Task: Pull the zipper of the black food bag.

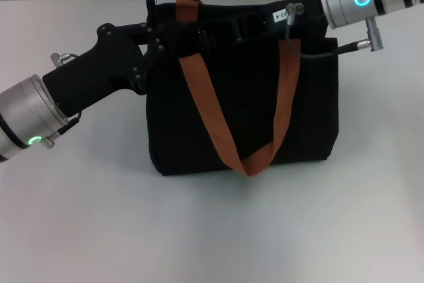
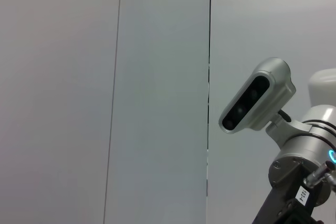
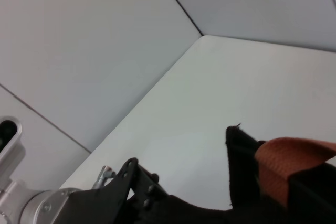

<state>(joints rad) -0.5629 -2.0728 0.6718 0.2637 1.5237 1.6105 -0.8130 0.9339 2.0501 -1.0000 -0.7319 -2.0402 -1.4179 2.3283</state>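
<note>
Left gripper (image 1: 173, 39) and right gripper (image 1: 255, 21) both reach the black food bag (image 1: 245, 111) top edge; the left is nearly closed, the right's finger state can't be told, black on black. Bag stands on white table (image 1: 212, 230), grey wall panels (image 2: 105, 98) behind.

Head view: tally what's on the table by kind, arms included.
Boxy black fabric food bag: 1
Orange-brown webbing strap handles: 1 loop seen in front, second unclear
Robot arms, left end effector and right end effector, both at the bag's top: 2
Total: 4
</note>
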